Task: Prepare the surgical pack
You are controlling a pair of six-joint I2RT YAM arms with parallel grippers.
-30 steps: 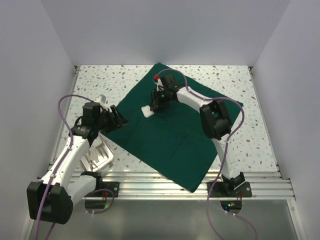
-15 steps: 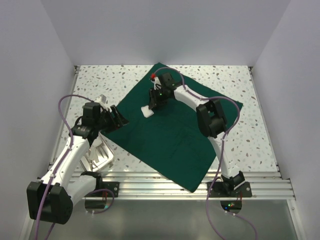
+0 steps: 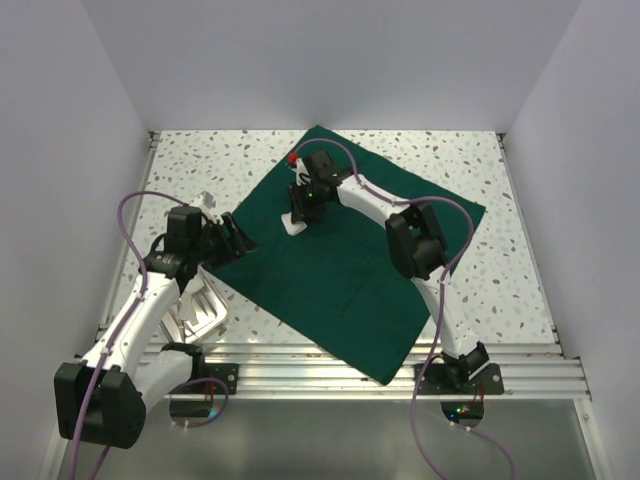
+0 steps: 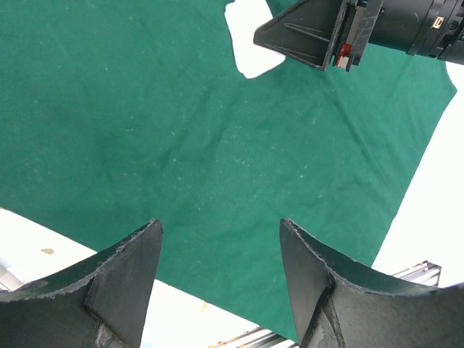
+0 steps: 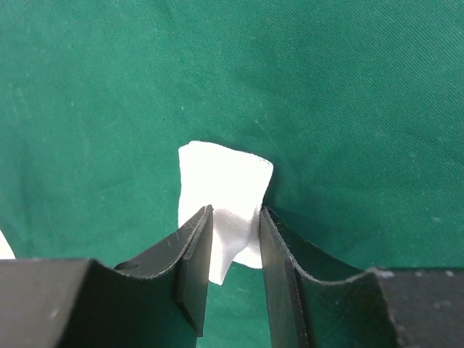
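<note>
Off the drape's left corner, a steel tray sits on the speckled table, close beside the left arm. The left gripper hangs over that same left corner of the drape, its jaws standing wide apart with nothing between them. The drape lies spread flat, a dark green diamond across the middle of the table, with one corner pointing toward the arms' bases. On its upper-left part a small white pad rests on the cloth. The right gripper reaches down onto it. Its two fingers pinch the pad's far right side, which bunches up between them.
</note>
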